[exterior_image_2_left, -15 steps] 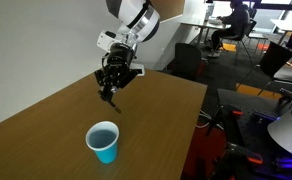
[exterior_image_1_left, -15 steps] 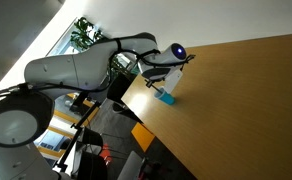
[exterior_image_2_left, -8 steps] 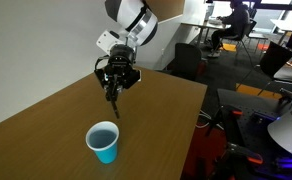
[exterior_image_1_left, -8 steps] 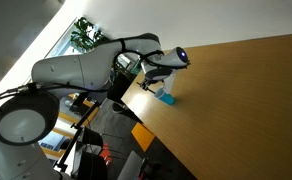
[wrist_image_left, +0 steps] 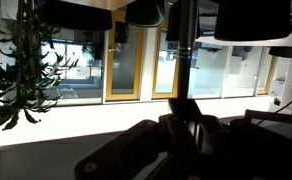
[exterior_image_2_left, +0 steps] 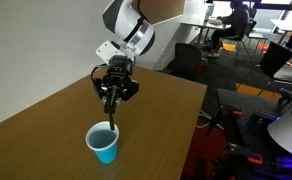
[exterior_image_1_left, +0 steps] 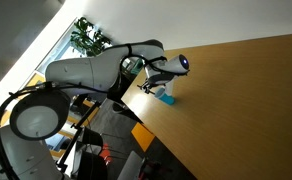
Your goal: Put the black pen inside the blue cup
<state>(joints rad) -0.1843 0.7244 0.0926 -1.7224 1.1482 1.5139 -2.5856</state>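
Note:
The blue cup stands upright on the wooden table; it also shows in an exterior view, partly behind the arm. My gripper is shut on the black pen, which hangs straight down. The pen's lower tip is at the cup's open rim. In the wrist view the pen is a dark vertical stick between the dark fingers of the gripper; the cup is out of that view. The gripper hovers just above the cup.
The table edge drops off some way from the cup. Office chairs and desks stand beyond the table's far edge. A plant stands by the window behind the arm. The wrist view shows windows and the plant.
The gripper has moved toward the cup with the pen in it. The pen's tip went from a little way off to the cup's rim.

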